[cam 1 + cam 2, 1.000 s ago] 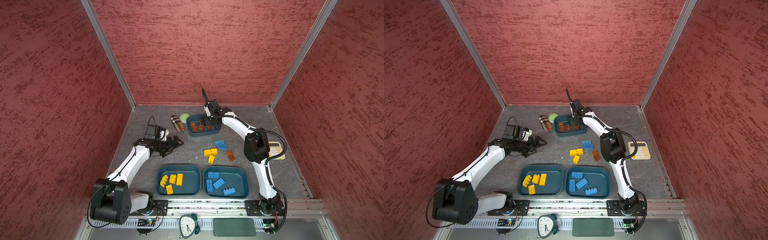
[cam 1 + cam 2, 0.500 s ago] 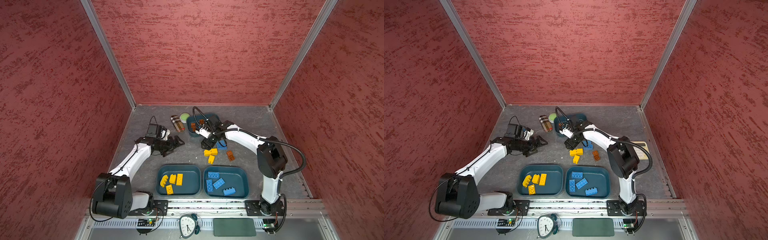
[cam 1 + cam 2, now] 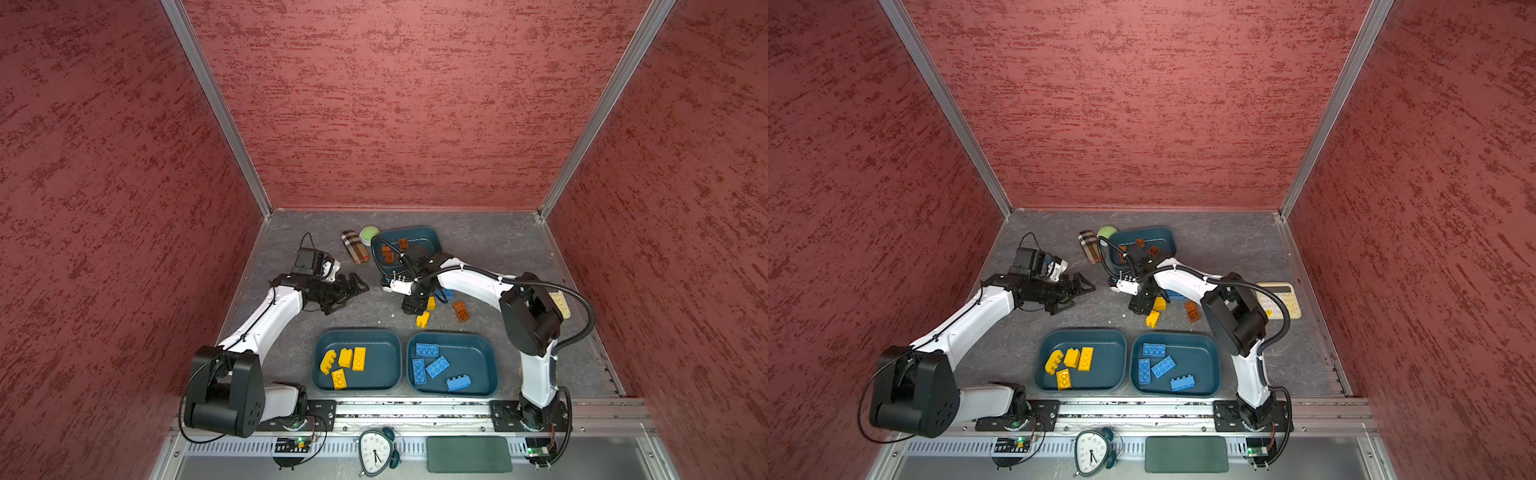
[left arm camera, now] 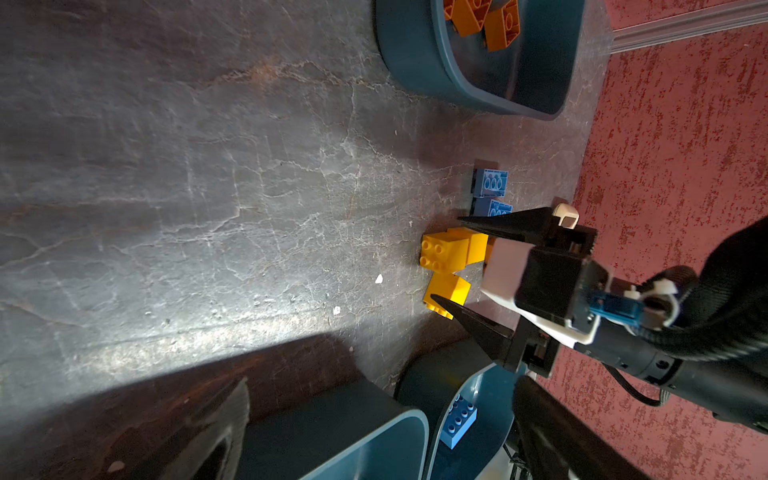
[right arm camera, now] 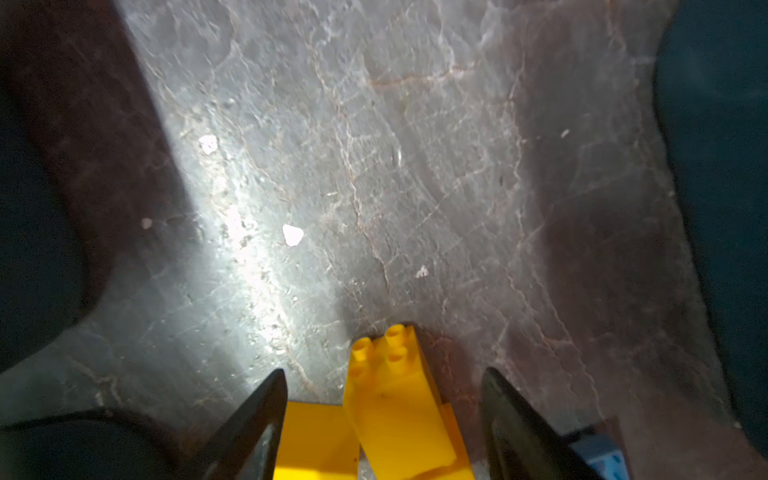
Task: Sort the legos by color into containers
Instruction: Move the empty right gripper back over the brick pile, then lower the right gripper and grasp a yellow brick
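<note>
Straddling a loose yellow brick (image 5: 395,395), the right gripper (image 3: 415,306) points down into the unsorted legos at the middle of the tabletop (image 3: 498,245). Its jaws are spread, one finger on either side of the brick. The right wrist view shows a gap on both sides, so nothing is pinched yet.

A second yellow brick (image 3: 422,319) lies just beside it, toward the near edge. With neighbours this tight, closing may nudge one of them.

The left gripper (image 3: 352,296) hangs over bare tabletop toward the left edge, jaws wide apart and empty. It is probably held off so the arms do not cross.

- **Near edge:** the yellow tub (image 3: 384,357) and the blue tub (image 3: 473,357) sit side by side, with four bricks of matching colour in each.
- **Far edge:** the smaller tub (image 3: 424,241) holds brown bricks, next to a plaid case (image 3: 354,247) and a green puck (image 3: 369,233).
- **Unsorted:** the yellow pair, the loose blue bricks (image 4: 490,183) just beyond them, and one brown brick (image 3: 460,311) nearby.

The step in hand looks like a pick of a yellow brick for the yellow tub. The blue tub is the closer one, but the carry would be short. The sort looks well past halfway.
</note>
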Robot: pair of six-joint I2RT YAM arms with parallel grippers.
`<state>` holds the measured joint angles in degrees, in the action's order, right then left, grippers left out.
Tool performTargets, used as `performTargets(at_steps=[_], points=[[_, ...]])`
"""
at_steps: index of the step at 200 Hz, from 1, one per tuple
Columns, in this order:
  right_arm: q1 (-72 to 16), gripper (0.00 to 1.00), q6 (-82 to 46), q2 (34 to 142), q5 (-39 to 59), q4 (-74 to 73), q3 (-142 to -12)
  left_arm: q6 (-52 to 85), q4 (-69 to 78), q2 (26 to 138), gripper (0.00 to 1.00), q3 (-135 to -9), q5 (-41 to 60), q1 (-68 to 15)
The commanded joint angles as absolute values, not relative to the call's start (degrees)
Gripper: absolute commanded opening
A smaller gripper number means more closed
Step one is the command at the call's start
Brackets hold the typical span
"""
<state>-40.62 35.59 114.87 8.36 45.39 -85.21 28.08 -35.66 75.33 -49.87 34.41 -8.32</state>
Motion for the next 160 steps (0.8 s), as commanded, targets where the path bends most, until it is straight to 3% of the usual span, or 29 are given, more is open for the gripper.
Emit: performTargets(at_steps=[1, 87, 138, 160], points=[[-40.5, 0.72, 39.1, 115.9, 5.9, 46.3, -85.4, 26.9, -36.2, 74.5, 0.99, -50.6, 33.9, -8.4], [-40.5, 0.55, 40.6, 118.2, 3.5, 47.3, -86.7, 27.1, -36.2, 74.4, 0.99, -50.3, 34.0, -9.0], [-40.4, 0.34, 39.4, 117.1, 5.6, 47.4, -89.1, 27.3, -36.5, 74.3, 0.99, -50.7, 34.0, -9.0], [-40.0, 0.31, 38.7, 116.1, 6.5, 46.2, -89.8, 27.0, -36.6, 74.5, 0.99, -51.0, 34.1, -9.0]])
